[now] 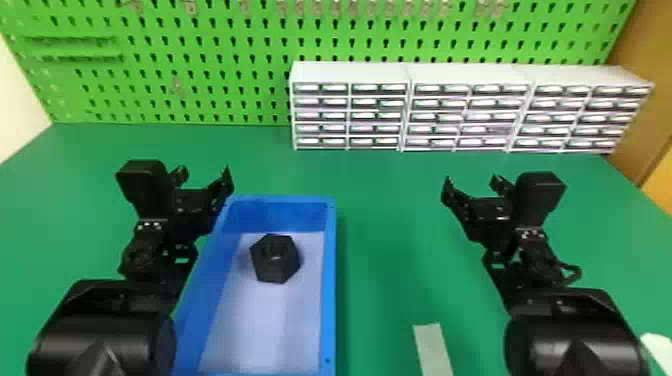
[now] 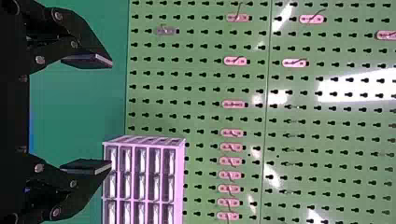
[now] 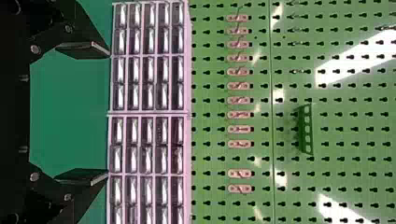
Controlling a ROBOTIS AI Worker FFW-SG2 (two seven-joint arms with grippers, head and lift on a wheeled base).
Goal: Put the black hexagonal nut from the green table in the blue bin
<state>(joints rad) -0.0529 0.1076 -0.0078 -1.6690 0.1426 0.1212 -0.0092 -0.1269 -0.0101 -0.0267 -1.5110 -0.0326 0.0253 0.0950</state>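
The black hexagonal nut (image 1: 275, 259) lies on the floor of the blue bin (image 1: 330, 280), toward its far end. My left gripper (image 1: 205, 175) is over the bin's far left corner, its fingers apart and nothing between them. In the left wrist view the left gripper (image 2: 95, 114) is open, facing the pegboard. Well to the right of the bin, my right gripper (image 1: 470, 185) stands above the green table (image 1: 390, 200). The right wrist view shows the right gripper (image 3: 91, 112) open with nothing in it.
White drawer cabinets (image 1: 410, 72) stand along the back of the table, before a green pegboard (image 1: 200, 95). A pale strip (image 1: 433, 350) lies at the near edge, right of the bin. A white object (image 1: 657, 347) shows at the near right corner.
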